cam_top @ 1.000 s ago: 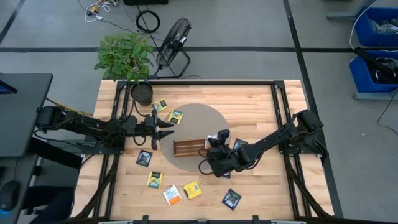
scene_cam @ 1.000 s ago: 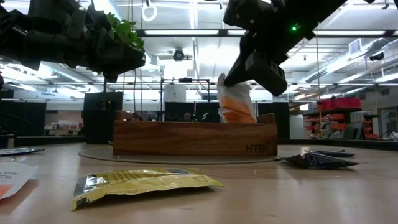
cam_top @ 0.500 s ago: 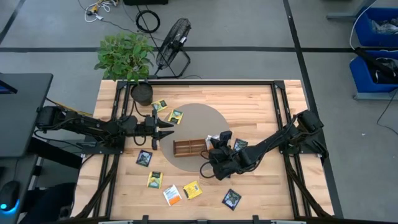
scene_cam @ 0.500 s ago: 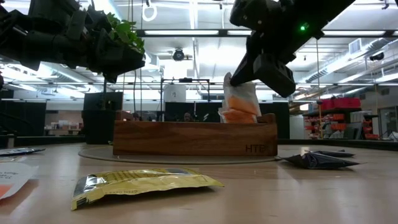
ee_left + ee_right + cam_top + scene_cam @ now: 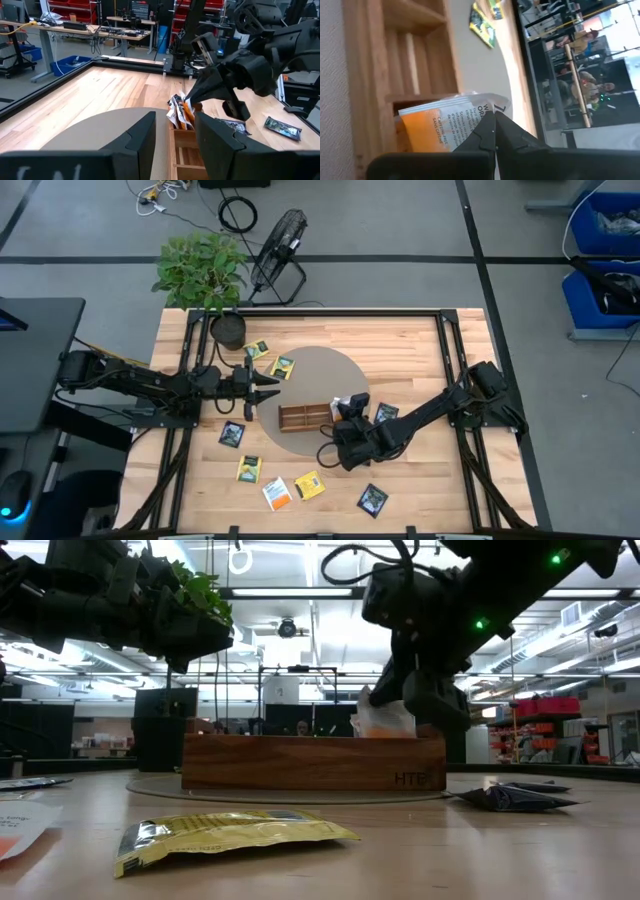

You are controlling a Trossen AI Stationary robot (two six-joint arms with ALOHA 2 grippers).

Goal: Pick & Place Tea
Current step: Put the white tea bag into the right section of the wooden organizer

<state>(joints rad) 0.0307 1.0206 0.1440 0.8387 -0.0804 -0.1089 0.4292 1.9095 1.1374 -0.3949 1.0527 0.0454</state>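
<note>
A long wooden tray (image 5: pixel 303 416) lies on a round grey mat (image 5: pixel 310 370) mid-table. My right gripper (image 5: pixel 341 409) is over the tray's right end, shut on a white-and-orange tea sachet (image 5: pixel 381 721). The sachet stands in the end compartment, also seen in the left wrist view (image 5: pixel 181 108). My left gripper (image 5: pixel 273 387) waits level and open at the mat's left edge, nothing between its fingers. Loose sachets lie flat on the table: yellow ones (image 5: pixel 309 485), black ones (image 5: pixel 372 499) and a white-and-orange one (image 5: pixel 277 493). My right gripper pinches the sachet's white upper edge (image 5: pixel 481 107) between its two fingers (image 5: pixel 490 134). The fingers slant down at it from the table's near right. The sachet stands nearly upright below them, its orange lower part (image 5: pixel 422 131) down inside the tray's end compartment (image 5: pixel 420 762).
A potted plant (image 5: pixel 203 272) stands at the far left corner. Two sachets (image 5: pixel 270 357) lie at the mat's far left, one black sachet (image 5: pixel 386 413) right of the tray. Black frame rails run along the table's edges.
My right gripper has gone down toward the tray, still shut on the sachet. The sachet stood well above the tray's rim before; now it has sunk into the right end compartment and only its top shows above the wood.
</note>
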